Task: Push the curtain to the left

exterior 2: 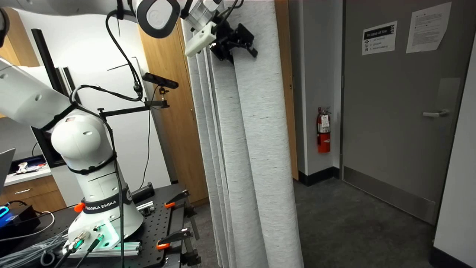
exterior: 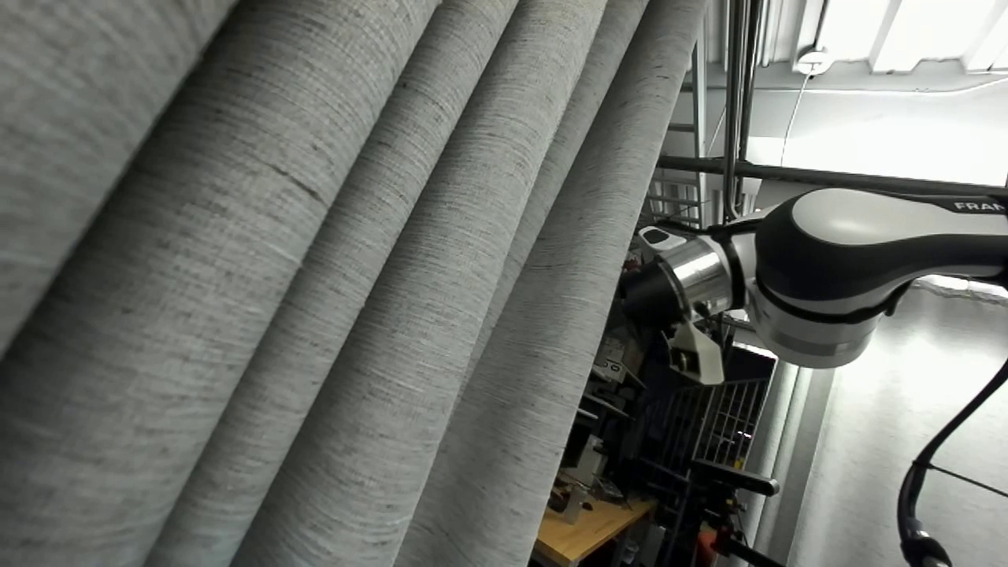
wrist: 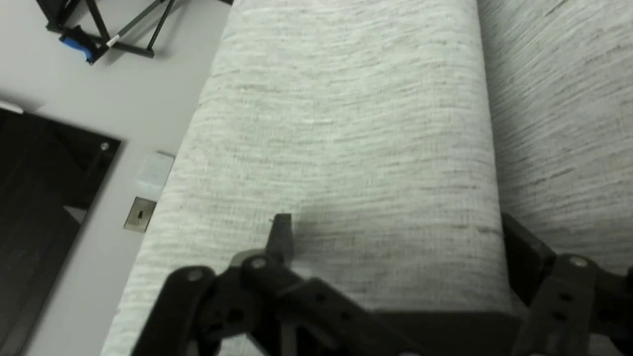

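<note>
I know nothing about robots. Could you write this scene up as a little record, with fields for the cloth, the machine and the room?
Cloth: grey curtain, hanging in deep folds
Machine: robot arm, reaching to the curtain
Grasping part: end effector, open, a fold of the curtain between its spread fingers
Unclear: whether the fingers press on the curtain
Room: grey door with two paper notices; red fire extinguisher beside it
</note>
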{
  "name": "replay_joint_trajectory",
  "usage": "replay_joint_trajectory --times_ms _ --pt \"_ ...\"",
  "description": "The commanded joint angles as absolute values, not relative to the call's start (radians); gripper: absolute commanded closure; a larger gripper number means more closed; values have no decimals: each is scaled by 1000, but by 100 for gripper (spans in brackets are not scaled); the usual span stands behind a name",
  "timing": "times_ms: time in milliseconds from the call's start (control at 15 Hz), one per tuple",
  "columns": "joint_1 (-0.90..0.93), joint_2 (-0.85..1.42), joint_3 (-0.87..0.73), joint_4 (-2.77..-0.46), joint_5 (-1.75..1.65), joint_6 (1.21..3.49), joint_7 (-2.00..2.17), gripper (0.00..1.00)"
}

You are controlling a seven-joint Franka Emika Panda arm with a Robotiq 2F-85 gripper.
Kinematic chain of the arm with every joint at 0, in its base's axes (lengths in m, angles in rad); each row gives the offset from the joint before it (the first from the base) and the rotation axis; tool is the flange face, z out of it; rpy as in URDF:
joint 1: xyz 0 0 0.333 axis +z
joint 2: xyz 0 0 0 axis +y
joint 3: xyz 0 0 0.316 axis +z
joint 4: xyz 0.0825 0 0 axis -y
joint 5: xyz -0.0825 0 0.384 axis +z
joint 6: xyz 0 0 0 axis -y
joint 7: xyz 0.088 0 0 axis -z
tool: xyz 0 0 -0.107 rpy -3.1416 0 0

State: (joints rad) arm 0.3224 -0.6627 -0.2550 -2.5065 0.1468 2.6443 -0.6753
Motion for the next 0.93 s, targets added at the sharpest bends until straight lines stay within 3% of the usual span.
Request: replay_joint_trajectory --times_ms 0,867 --pt "358 -639 -269 -2475 151 2749 -733 0" --pt "410 -597 -262 -2381 43 3000 -725 0"
